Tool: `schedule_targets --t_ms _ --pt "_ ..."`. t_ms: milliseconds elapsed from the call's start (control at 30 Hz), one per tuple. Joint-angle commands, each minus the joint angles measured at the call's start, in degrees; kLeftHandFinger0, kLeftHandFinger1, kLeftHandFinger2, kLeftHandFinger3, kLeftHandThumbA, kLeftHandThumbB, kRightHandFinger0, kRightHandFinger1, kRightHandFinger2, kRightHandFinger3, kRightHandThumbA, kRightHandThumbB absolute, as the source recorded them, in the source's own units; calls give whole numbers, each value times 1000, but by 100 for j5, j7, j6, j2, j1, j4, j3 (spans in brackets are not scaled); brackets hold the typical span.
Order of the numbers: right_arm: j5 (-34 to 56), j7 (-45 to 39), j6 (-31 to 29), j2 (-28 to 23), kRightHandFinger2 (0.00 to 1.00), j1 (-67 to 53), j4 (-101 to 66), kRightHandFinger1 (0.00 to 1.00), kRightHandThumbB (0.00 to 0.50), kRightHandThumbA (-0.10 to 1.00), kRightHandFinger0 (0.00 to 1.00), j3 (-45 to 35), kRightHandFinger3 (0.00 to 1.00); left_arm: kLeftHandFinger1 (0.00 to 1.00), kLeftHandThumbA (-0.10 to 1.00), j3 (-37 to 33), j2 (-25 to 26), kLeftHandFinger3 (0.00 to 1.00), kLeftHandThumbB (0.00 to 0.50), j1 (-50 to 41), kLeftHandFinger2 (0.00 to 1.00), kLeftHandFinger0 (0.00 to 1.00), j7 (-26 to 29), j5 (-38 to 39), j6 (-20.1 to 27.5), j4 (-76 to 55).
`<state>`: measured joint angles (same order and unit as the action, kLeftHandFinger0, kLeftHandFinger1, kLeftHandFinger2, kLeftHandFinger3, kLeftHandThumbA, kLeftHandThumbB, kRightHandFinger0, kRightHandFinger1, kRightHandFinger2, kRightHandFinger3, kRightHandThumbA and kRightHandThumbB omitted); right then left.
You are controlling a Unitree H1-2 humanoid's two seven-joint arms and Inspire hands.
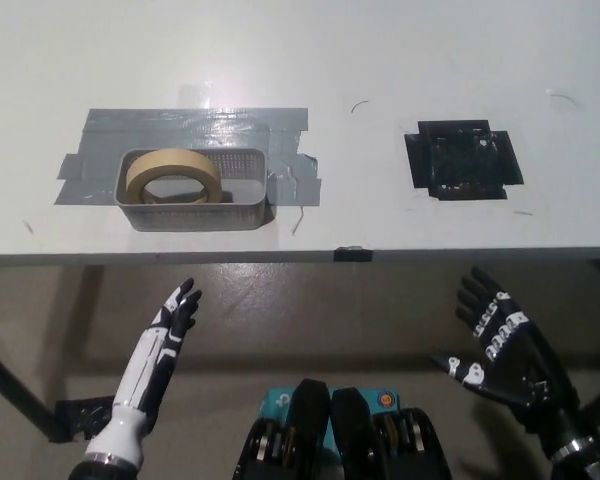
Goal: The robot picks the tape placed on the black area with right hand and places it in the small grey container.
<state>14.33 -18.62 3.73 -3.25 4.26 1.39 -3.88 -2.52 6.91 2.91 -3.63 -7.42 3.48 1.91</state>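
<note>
Fingers of your right hand point(500, 345) were spread apart and held nothing; the hand hung below the near edge of the table point(380, 60), at the lower right of the head view. Your left hand point(165, 335) rested at the lower left, also below the table edge, with its fingers stretched out almost together and empty.

You could see the tape point(172, 177) standing tilted on its edge inside the small grey container point(195, 212), toward its left end, with its hole in view. The container stood on a patch of grey tape point(195, 128) on the left part of the table, with its long axis running left to right. The black area point(463, 160) was bare, and it lay straight beyond your right hand, well apart from the container.

So the tape lay far to the left of your right hand, and nearer to your left hand. By my judgement the placing was already done, and no further reach was needed from you.
</note>
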Motion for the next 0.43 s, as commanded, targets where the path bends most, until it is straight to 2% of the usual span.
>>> schedule_targets --t_ms 0,233,400 --pt "86 -134 -393 -39 1000 -4 -54 1000 106 942 1000 106 1000 1000 1000 22 56 1000 105 -73 1000 1000 36 -27 91 -201" --pt "24 -109 -421 -116 1000 -14 25 1000 142 926 1000 233 1000 1000 1000 49 3 1000 105 -164 1000 1000 92 -25 129 -180" --pt "-21 -67 -451 -126 1000 -14 49 1000 144 889 1000 278 1000 1000 1000 63 11 1000 98 -221 1000 1000 95 -35 115 -197"
